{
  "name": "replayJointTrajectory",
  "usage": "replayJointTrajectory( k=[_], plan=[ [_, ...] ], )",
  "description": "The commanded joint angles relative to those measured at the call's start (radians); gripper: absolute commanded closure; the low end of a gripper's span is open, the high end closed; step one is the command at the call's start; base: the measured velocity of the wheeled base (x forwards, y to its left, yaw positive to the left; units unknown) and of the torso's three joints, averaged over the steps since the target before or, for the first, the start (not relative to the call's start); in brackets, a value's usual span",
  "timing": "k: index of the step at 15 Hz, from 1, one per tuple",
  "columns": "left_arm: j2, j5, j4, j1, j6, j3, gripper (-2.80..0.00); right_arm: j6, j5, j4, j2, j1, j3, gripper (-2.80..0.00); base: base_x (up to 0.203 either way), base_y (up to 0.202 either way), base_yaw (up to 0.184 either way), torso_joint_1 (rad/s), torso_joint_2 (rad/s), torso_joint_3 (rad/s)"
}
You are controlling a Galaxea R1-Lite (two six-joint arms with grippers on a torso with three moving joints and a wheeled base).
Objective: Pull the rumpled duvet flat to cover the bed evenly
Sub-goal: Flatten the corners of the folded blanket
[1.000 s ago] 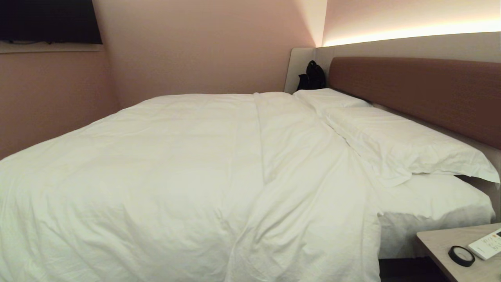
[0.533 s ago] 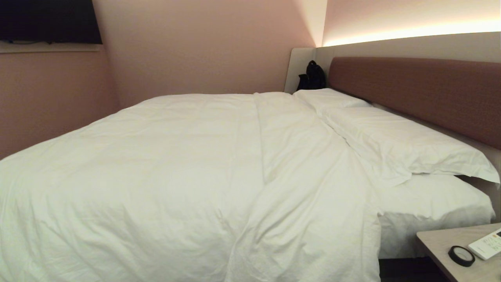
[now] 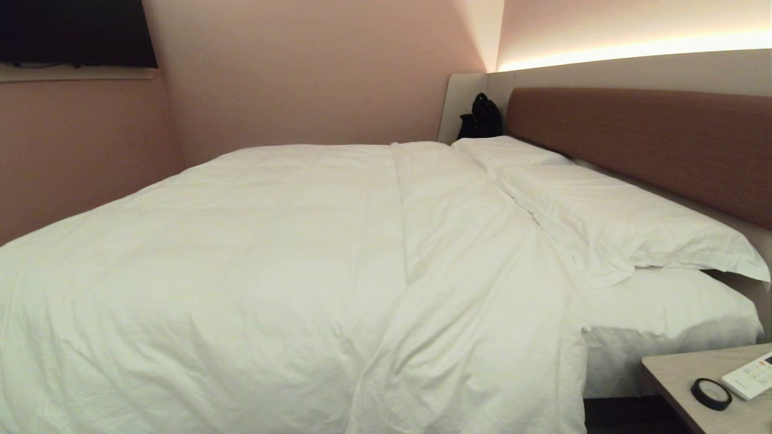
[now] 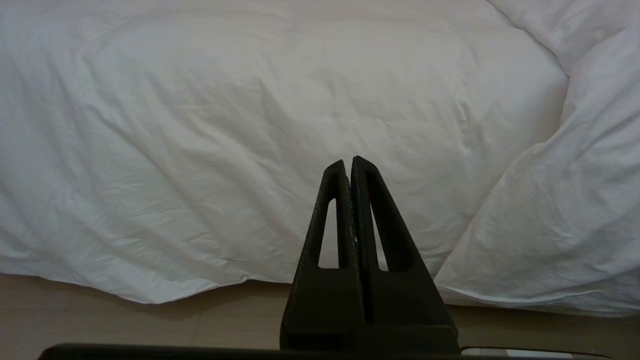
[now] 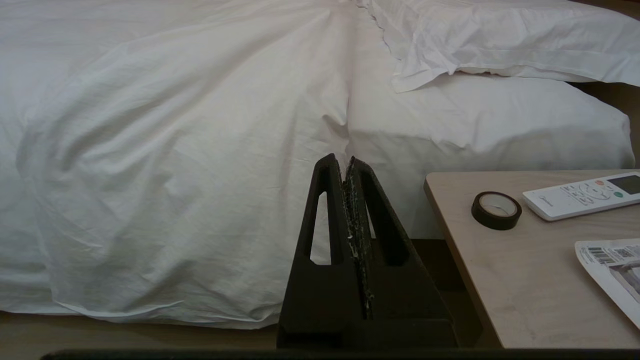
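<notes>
The white puffy duvet (image 3: 253, 265) lies spread over the bed (image 3: 639, 138), with a long crease down its right part and its near edge hanging toward the floor (image 4: 150, 280). Its right border stops short of the pillows (image 3: 609, 217). Neither arm shows in the head view. In the left wrist view my left gripper (image 4: 348, 162) is shut and empty, held off the duvet's hanging side (image 4: 250, 125). My right gripper (image 5: 341, 161) is also shut with nothing in it, pointing at the duvet's corner (image 5: 200, 175) beside the mattress end.
A light wooden bedside table (image 3: 681, 380) stands at the near right, carrying a roll of black tape (image 5: 496, 210), a white remote (image 5: 580, 195) and a printed sheet (image 5: 615, 270). A black bag (image 3: 480, 117) sits in the far corner. A dark screen (image 3: 72, 30) hangs on the left wall.
</notes>
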Motion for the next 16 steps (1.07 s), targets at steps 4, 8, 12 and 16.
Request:
replayJointTrajectory(
  k=[4,8,12,16],
  plan=[
    [0.0,0.0,0.001,0.0,-0.001,0.0,0.0,0.0,0.0,0.0,0.001,0.0,0.0,0.0,0.0,0.0,0.0,0.0,0.0,0.0],
    [0.0,0.0,0.001,0.0,0.001,0.0,0.0,0.001,0.0,0.0,0.001,0.0,0.0,0.0,0.0,0.0,0.0,0.0,0.0,0.0],
    [0.0,0.002,0.001,0.0,0.002,0.0,0.0,-0.001,0.0,0.0,0.001,0.0,0.0,0.0,0.0,0.0,0.0,0.0,0.0,0.0],
    [0.0,0.0,0.001,0.0,0.002,-0.001,0.0,-0.001,0.0,0.0,0.001,0.0,0.0,0.0,0.0,0.0,0.0,0.0,0.0,0.0]
  ],
)
